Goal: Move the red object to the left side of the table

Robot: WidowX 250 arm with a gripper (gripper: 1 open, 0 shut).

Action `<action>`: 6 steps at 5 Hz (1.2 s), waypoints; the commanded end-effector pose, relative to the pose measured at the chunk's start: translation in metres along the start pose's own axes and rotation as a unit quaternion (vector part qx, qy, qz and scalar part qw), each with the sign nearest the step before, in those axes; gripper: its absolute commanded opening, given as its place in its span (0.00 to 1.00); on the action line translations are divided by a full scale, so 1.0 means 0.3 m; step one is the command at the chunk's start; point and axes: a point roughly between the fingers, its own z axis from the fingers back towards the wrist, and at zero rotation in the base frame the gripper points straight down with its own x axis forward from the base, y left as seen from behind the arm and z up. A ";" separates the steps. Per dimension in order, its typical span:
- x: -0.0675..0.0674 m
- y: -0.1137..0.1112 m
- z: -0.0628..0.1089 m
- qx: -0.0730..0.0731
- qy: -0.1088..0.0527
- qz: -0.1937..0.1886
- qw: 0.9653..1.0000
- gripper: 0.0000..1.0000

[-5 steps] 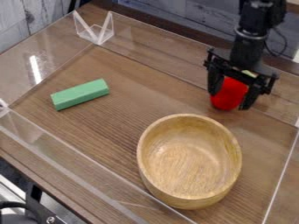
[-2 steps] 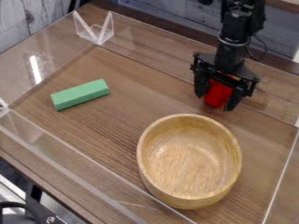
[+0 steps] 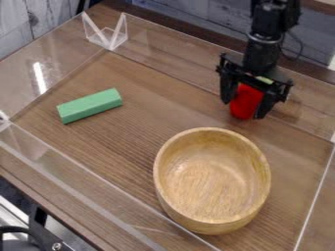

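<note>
Claw [image 3: 249, 96] Astride the Red Toy, Jaws Wide Apart

And here we are at the far-right part of the view, where the red toy [image 3: 244, 102] sits on the brown tabletop [image 3: 124, 147], just beyond the wooden bowl [image 3: 211, 133]. The dark fingers are spread, one to each side of it, and no clamp shows. Whether either finger brushes the toy, I can't tell from up here.

So the grasp looks like the step in hand, and it's all about centring! Get the toy midway between the fingers, low enough that they meet its round belly rather than the leafy top, then close slowly and evenly. Squeeze too high and that rounded shape could squirt out; close off-centre and it may roll. Go too deep and the tips could scrape the wood.

Once it's firmly pinched, lift straight up before any sideways travel, because the bowl's rim is near. Then carry it across to the left, high enough to pass over the green block [image 3: 90, 105] or well around it, lower gently onto bare wood, and only then let go!
</note>
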 end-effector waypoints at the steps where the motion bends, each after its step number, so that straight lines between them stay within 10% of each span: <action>1: 0.036 -0.044 0.137 -0.006 -0.057 -0.028 0.998 1.00; 3: 0.047 -0.123 0.149 -0.007 -0.056 -0.030 0.998 1.00; 5: 0.001 -0.024 0.149 -0.004 -0.046 -0.102 0.994 1.00; 6: 0.016 0.020 0.176 -0.004 -0.045 -0.071 0.996 1.00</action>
